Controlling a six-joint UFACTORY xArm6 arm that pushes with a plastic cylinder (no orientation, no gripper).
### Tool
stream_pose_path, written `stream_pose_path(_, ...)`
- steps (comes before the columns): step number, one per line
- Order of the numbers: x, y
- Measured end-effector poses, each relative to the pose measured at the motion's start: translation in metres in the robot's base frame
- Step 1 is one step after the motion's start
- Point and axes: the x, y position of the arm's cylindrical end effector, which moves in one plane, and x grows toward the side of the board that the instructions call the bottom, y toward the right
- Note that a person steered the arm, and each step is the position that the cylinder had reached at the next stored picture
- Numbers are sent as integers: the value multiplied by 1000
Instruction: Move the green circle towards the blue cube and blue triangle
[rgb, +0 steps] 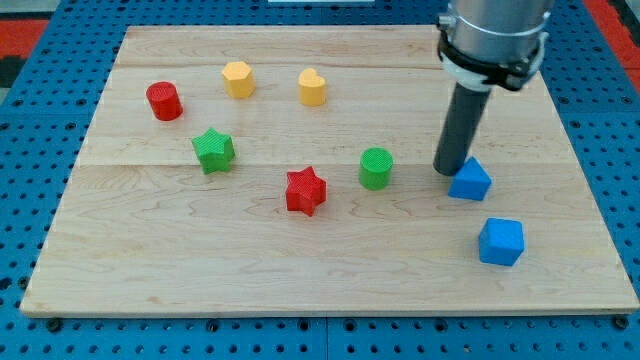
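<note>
The green circle (376, 167) stands on the wooden board right of centre. The blue triangle (470, 180) lies to its right, and the blue cube (500, 241) sits below and right of the triangle. My tip (448, 170) rests on the board at the triangle's left edge, touching or nearly touching it, about a block's width to the right of the green circle.
A red star (306, 190) lies left and below the green circle. A green star (214, 150), a red cylinder (164, 101), a yellow hexagon (238, 79) and a yellow heart (312, 87) sit in the left and upper parts. The board's right edge (590, 190) is near the blue blocks.
</note>
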Motion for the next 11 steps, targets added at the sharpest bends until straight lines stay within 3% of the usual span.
stream_pose_path(1, -10, 12)
stream_pose_path(3, 20, 25)
stream_pose_path(4, -48, 25)
stream_pose_path(5, -98, -30)
stream_pose_path(6, -85, -101)
stream_pose_path(7, -32, -106)
stream_pose_path(10, 56, -67)
stream_pose_path(11, 60, -50)
